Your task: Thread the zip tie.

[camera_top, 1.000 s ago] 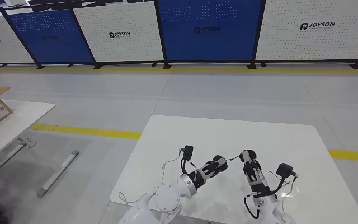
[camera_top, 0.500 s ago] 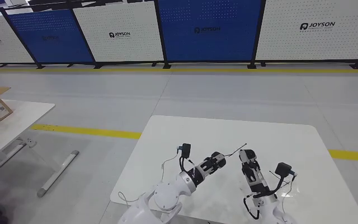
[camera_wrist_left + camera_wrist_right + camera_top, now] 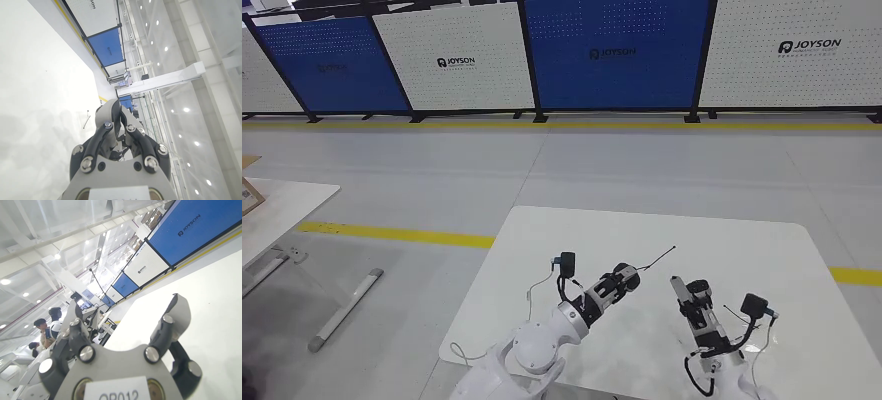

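Though gripped at one end, not threaded yet: saw zip tie (image 3: pixel 657 259) as one straight strip, no loop anywhere, sticking out of left gripper (image 3: pixel 630 273) toward the far right, raised clear of table (image 3: pixel 742 240). Judged task early: pickup done, threading not begun. Left to do, by my read: bring free end round, line it up with head, feed it through, pull. Couldn't tell head end from tail end; too thin to make out. Found left fingers (image 3: pixel 105 111) pressed together, clamped on near end of tie. Found right gripper (image 3: pixel 689 287) just right of left one, over near half of table, apart from tie, touching nothing. Saw right fingers (image 3: pixel 181 308) spread wide, empty. Guessed next job for right gripper: catching free end, tricky with so thin and springy a strip.
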